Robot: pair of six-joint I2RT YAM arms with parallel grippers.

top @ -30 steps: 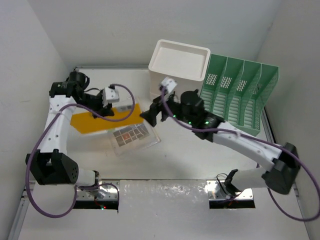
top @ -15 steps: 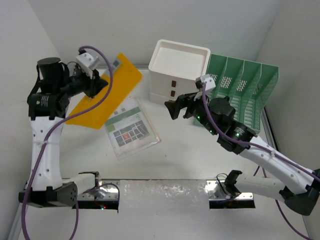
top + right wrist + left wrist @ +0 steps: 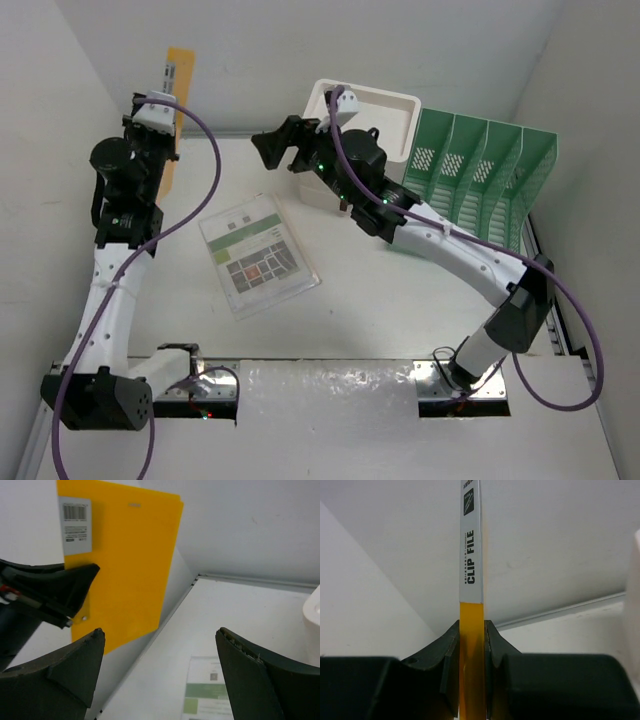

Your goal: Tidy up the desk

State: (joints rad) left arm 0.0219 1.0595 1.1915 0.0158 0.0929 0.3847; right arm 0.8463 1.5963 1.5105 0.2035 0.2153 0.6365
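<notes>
**Clip file aloft, rack slot to follow**

I read this as the filing step. My left gripper (image 3: 471, 645) is pinched narrow on the lower part of the orange clip file (image 3: 471, 555). The file stands upright, edge-on to that wrist camera, and is lifted well clear of the desk (image 3: 380, 300).

My right gripper (image 3: 160, 632) is spread wide with nothing in it. Its fingers face the file's broad side but do not touch it (I see clear space between them).

The desk lies below both grippers, and a clear sleeve with a printed sheet (image 3: 258, 255) lies flat on it between the arms.

Next, I judge, the file should go to the green file rack (image 3: 480, 190) at the far right, beside the white drawer box (image 3: 365, 125). That calls for a handover or a long reach, with the file kept vertical to meet a slot.
</notes>
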